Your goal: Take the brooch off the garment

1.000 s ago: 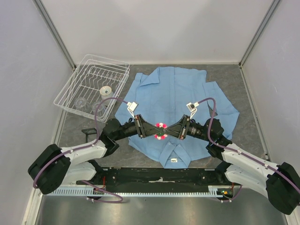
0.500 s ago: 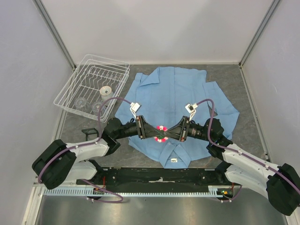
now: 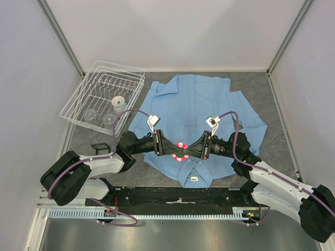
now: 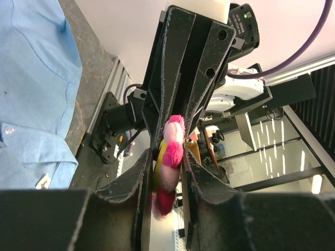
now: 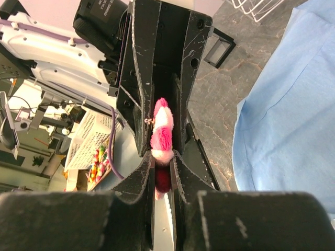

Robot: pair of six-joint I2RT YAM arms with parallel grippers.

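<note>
Nearest, at the bottom of the top view, the two arm bases are seen at the near edge of the grey counter (image 3: 280, 104). Just above them the collar (image 3: 194, 172) of the garment (image 3: 199, 102) is laid towards the arms, with a small white label (image 3: 194, 179) on it. Just beyond the collar, in the centre of the frame, the left tool (image 3: 175, 151) and the right tool (image 3: 187, 151) are brought tip to tip from opposite sides. Between them the brooch (image 3: 181, 144) is found over the upper part of the shirt front. Each tool is clenched on the brooch. In the left wrist view the pink petals and yellow centre are pinched between the near fingers (image 4: 140, 175), and the opposing black fingers are closed on the brooch's far end. The right wrist view shows the same from the other side. The pin is not fastened to the cloth. Farther back the light blue garment is spread flat on the counter, sleeves folded in. At the upper left a white wire dish rack (image 3: 104, 94) is set beside it, close to its left edge, with a few small pieces inside.
</note>
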